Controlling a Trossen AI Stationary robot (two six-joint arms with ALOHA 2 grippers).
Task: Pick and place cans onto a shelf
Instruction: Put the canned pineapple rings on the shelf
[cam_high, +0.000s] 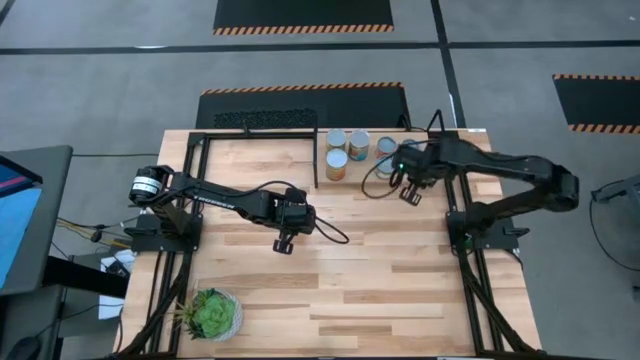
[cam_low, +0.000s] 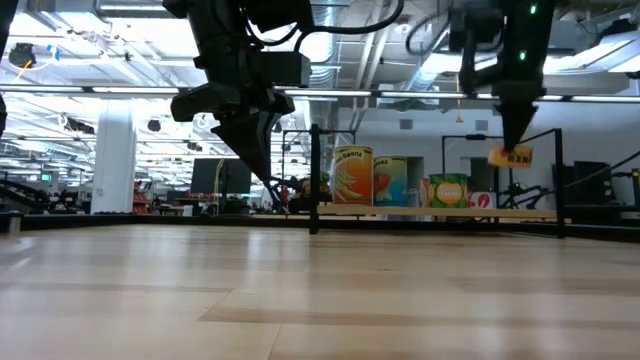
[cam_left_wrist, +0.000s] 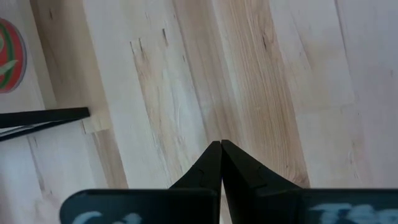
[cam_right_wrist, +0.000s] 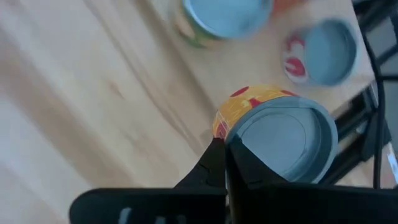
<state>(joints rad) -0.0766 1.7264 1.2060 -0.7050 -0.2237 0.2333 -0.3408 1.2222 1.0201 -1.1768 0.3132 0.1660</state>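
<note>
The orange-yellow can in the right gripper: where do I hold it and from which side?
I hold the orange-yellow can by its rim, from above: it hangs from the right gripper. Two other cans stand close. The right gripper is shut on the rim. The left gripper waits over bare table.

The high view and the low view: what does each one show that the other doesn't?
Only the high view shows the potted plant at the table's near left corner and the can tops. Only the low view shows the cans' printed side labels, such as the orange can, and the room behind. Both show the shelf, the left gripper and the right gripper.
</note>
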